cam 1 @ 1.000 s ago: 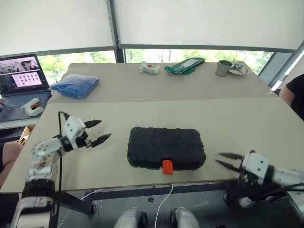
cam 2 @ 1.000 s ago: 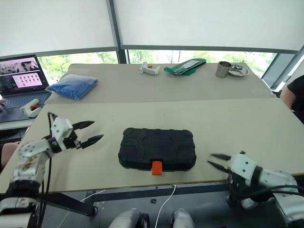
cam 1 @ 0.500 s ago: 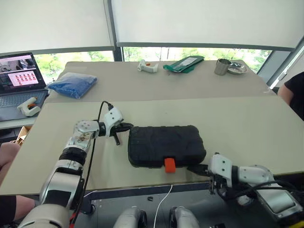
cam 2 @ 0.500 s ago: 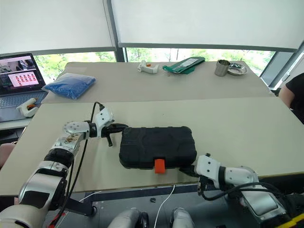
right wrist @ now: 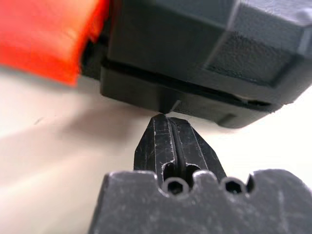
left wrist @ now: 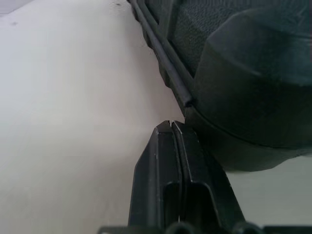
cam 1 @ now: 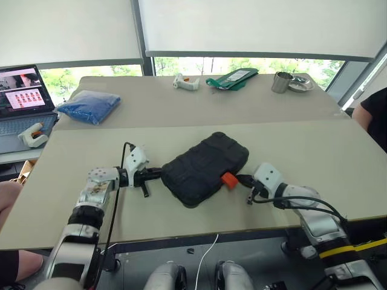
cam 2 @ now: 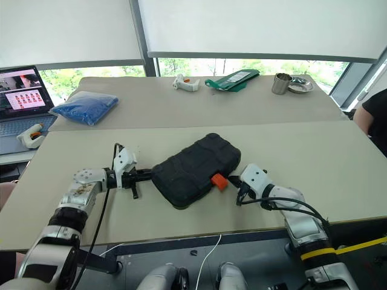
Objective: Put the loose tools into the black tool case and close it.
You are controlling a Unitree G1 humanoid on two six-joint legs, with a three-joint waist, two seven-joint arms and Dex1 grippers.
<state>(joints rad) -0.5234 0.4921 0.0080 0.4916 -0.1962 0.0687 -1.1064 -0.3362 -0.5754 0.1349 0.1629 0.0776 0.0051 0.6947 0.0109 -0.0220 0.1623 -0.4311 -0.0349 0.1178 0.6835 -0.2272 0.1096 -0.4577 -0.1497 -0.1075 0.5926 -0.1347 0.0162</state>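
Black tool case (cam 1: 204, 168) lies closed and skewed mid-worktop (cam 1: 302, 145), left gripper (left wrist: 170, 127) and right gripper (right wrist: 163, 118) both with jaws closed, empty, tips at its opposite edges; risk: uneven pushing spins or slides case further.

White-grey arms, black cables, black two-fingered left tool (cam 1: 158, 173), right tool (cam 1: 240, 179).

The near beige table (cam 1: 314, 151) carries the closed black tool case (cam 1: 202, 166) — lying askew, orange latch (cam 1: 228, 179) frontward.
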